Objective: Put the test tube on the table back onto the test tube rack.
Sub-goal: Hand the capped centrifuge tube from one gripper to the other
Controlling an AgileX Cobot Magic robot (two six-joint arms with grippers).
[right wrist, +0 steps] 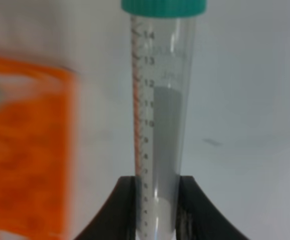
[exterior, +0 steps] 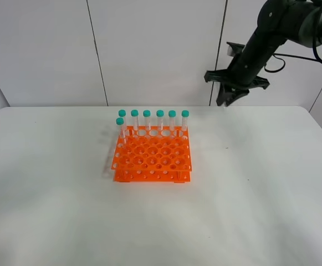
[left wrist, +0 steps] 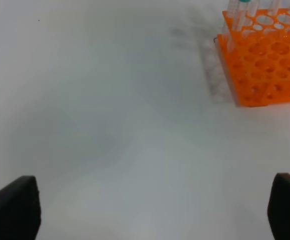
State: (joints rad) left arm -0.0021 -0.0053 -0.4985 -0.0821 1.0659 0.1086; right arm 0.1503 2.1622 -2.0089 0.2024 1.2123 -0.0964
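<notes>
In the right wrist view the test tube (right wrist: 162, 100), clear with a teal cap and printed graduations, stands between the black fingers of my right gripper (right wrist: 157, 186), which is shut on its lower part. The high view has that gripper (exterior: 227, 98) raised above the far edge of the table (exterior: 260, 194), right of and behind the orange test tube rack (exterior: 152, 158); the held tube is hard to make out there. Blurred, the rack (right wrist: 25, 150) lies beside the tube. My left gripper (left wrist: 152, 205) is open and empty high over the table, the rack (left wrist: 267, 55) well off to one side.
Several teal-capped tubes (exterior: 159, 119) stand in the rack's back row, with one more (exterior: 120, 127) in the second row at the left end. A white panelled wall (exterior: 149, 50) rises behind the table.
</notes>
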